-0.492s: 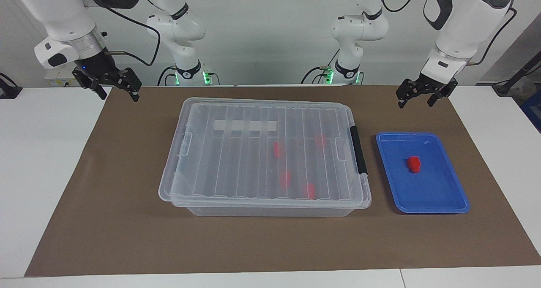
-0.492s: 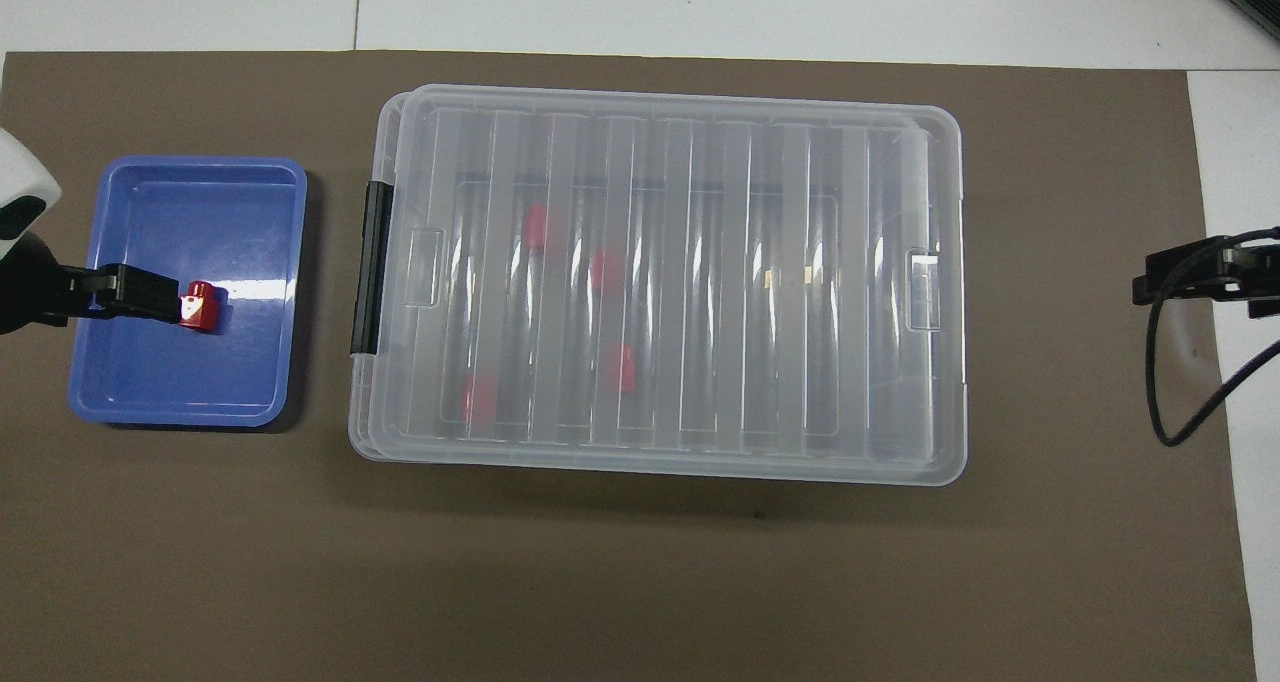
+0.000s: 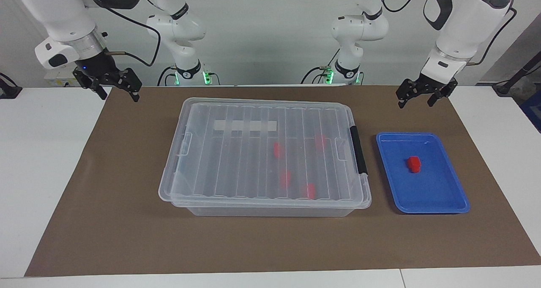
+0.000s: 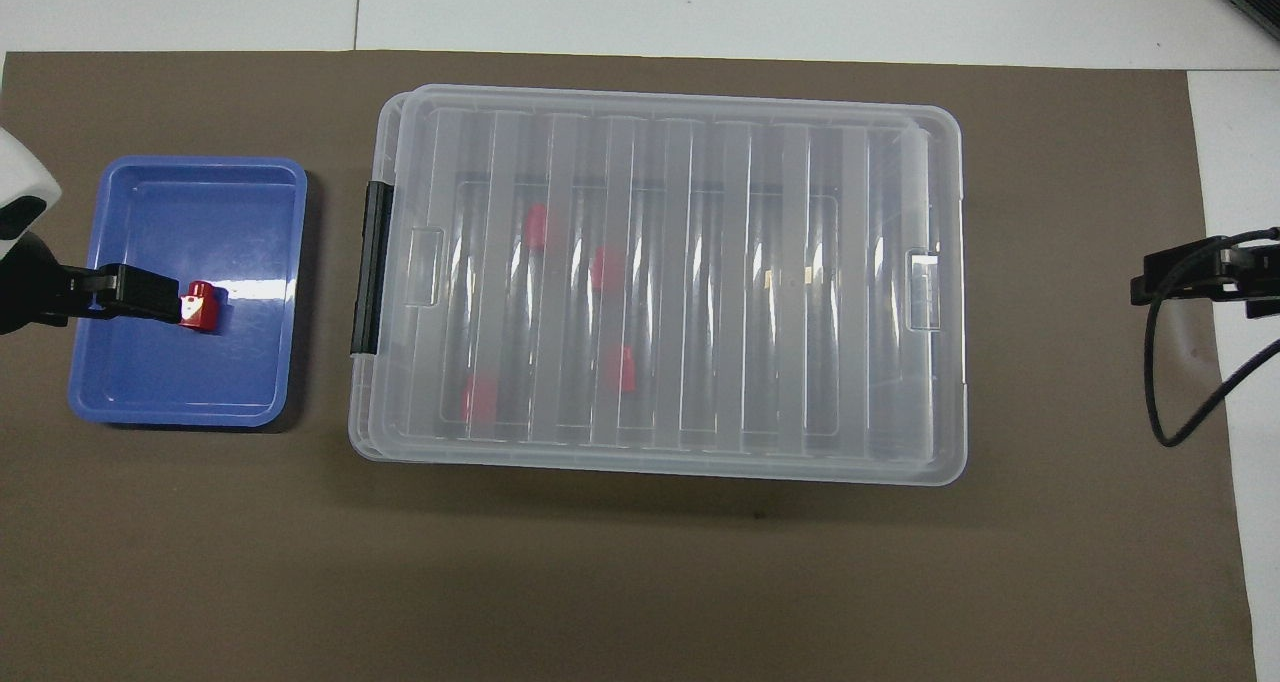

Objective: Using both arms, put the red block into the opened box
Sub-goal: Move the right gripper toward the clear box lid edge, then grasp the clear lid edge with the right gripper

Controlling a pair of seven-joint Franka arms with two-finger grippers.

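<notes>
While both arms wait raised, left gripper (image 3: 419,96) and right gripper (image 3: 113,88) released, empty, red block (image 3: 413,164) in blue tray (image 3: 448,195), lid shut on box (image 3: 236,207).

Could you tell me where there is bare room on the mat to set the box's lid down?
The widest bare patch of the brown mat runs along its edge nearest the robots, in front of the box and blue tray. Another lies at the right arm's end. The gap between box and tray is narrow.
</notes>
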